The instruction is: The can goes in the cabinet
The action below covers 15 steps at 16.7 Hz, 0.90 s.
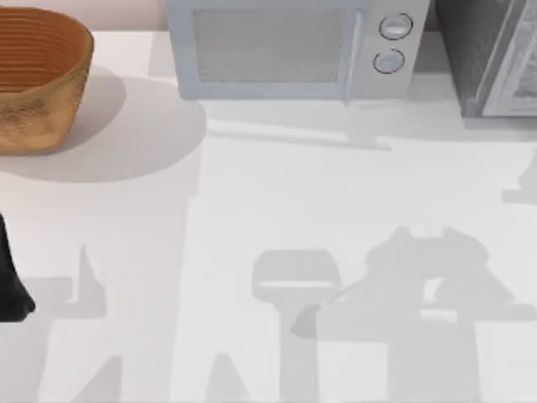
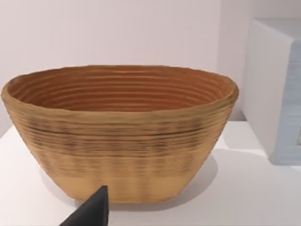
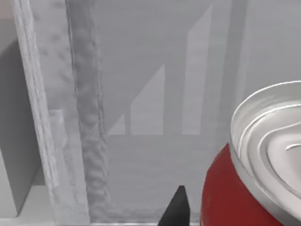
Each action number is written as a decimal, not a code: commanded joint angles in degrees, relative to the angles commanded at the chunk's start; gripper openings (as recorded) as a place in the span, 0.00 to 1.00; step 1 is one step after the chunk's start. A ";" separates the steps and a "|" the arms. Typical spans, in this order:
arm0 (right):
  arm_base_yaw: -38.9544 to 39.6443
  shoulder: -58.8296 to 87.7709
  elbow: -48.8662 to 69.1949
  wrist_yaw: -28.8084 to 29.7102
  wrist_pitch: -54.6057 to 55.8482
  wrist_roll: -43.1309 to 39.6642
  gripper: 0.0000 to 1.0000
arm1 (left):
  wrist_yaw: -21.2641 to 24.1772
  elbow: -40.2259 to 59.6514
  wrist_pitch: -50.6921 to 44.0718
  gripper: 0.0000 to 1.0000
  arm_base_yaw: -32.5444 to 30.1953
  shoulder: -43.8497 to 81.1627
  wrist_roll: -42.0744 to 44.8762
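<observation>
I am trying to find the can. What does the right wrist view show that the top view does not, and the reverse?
The right wrist view has a red can with a silver top, close to the camera, and a dark fingertip beside it, in front of grey panels.

The top view has a woven basket at the table's far left, a pale microwave at the back, and the left arm at the left edge.

Both seem to take in the cabinet, judging by its speckled, white-edged panel.

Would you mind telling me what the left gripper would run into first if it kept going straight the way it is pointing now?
Most likely the woven basket: the left wrist view faces its side wall squarely, with bare table before it. How far off it stands is unclear.
</observation>
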 joint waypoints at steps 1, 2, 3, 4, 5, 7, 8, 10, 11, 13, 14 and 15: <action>0.76 -4.63 -1.74 0.67 -2.11 0.10 0.00 | 0.00 0.00 0.00 1.00 0.00 0.00 0.00; 1.58 -9.50 -3.59 1.37 -4.36 0.21 0.00 | 0.00 0.00 0.00 1.00 0.00 0.00 0.00; 2.43 -14.53 -5.52 2.09 -6.71 0.32 0.00 | 0.00 0.00 0.00 1.00 0.00 0.00 0.00; 3.32 -19.66 -7.50 2.83 -9.12 0.42 0.00 | 0.00 0.00 0.00 1.00 0.00 0.00 0.00; 4.22 -24.83 -9.51 3.57 -11.57 0.52 0.00 | 0.00 0.00 0.00 1.00 0.00 0.00 0.00; 6.02 -35.01 -13.51 5.06 -16.43 0.71 0.00 | 0.00 0.00 0.00 1.00 0.00 0.00 0.00; 6.90 -39.92 -15.46 5.79 -18.80 0.80 0.00 | 0.00 0.00 0.00 1.00 0.00 0.00 0.00; 8.57 -49.03 -19.14 7.16 -23.28 0.95 0.00 | 0.00 0.00 0.00 1.00 0.00 0.00 0.00; 9.33 -53.07 -20.80 7.79 -25.31 1.01 0.00 | 0.00 0.00 0.00 1.00 0.00 0.00 0.00; 10.62 -59.74 -23.64 8.88 -28.77 1.10 0.00 | 0.00 0.00 0.00 1.00 0.00 0.00 0.00; 11.13 -62.23 -24.76 9.30 -30.14 1.13 0.00 | 0.00 0.00 0.00 1.00 0.00 0.00 0.00; 11.53 -64.13 -25.64 9.64 -31.21 1.15 0.00 | 0.00 0.00 0.00 1.00 0.00 0.00 0.00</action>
